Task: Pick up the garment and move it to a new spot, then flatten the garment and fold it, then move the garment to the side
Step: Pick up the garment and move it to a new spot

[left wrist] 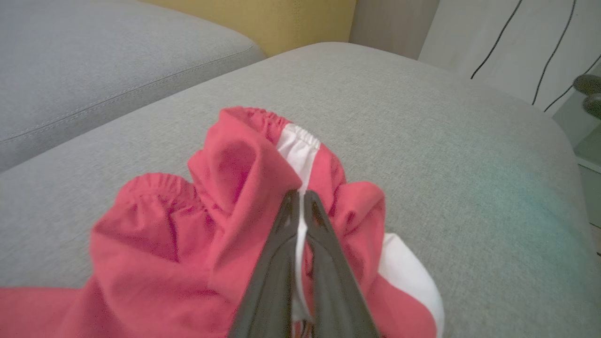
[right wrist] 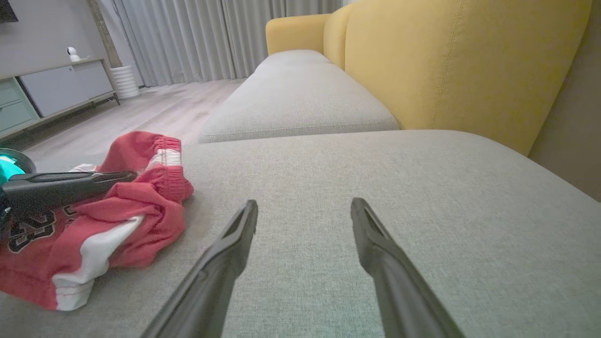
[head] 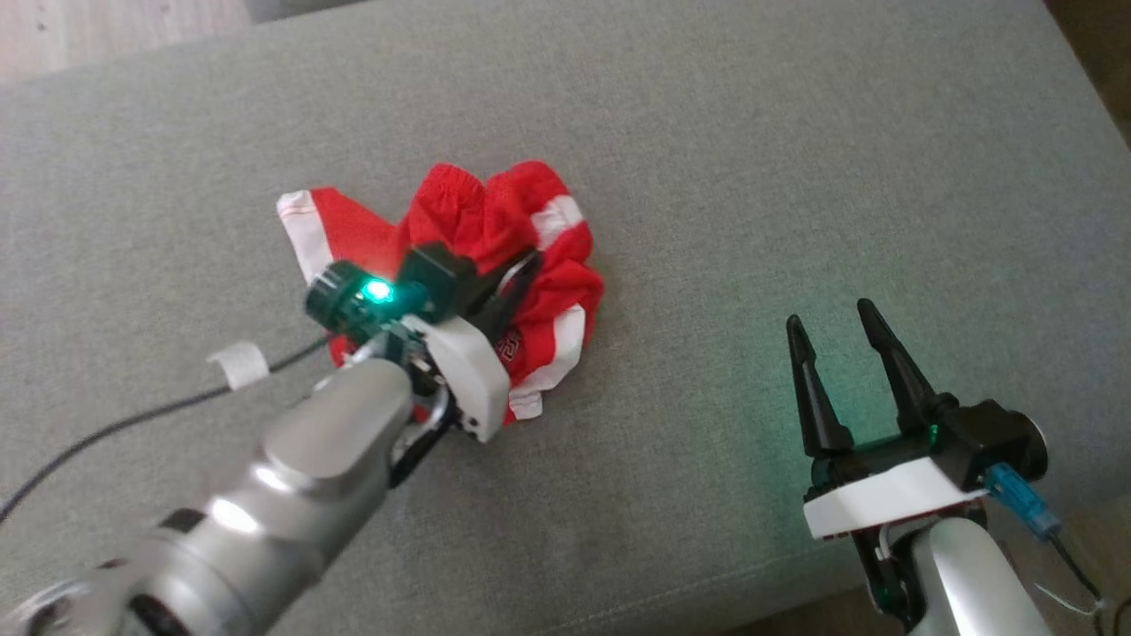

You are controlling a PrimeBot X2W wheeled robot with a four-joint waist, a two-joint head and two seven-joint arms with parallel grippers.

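The garment (head: 459, 212) lies crumpled in a heap in the middle of the grey cushion (head: 751, 132). It is red with white stripes and gathered elastic edges (left wrist: 155, 244). A black, white-outlined number shows on its near side in the right wrist view (right wrist: 141, 220). My left gripper (head: 528, 263) reaches over the heap from the lower left and is shut on a raised fold of it. In the left wrist view a strip of white cloth is pinched between that gripper's (left wrist: 300, 195) fingers. My right gripper (head: 831, 314) stands open and holds nothing, well to the right of the heap (right wrist: 305, 206).
A black cable (head: 132, 420) with a white tag (head: 239, 364) trails over the cushion at the left. The cushion's front edge (head: 707, 592) runs along the lower right. A yellow backrest (right wrist: 446, 61) and a second grey cushion (right wrist: 300, 98) lie beyond, with floor and a cabinet (right wrist: 56, 89) further off.
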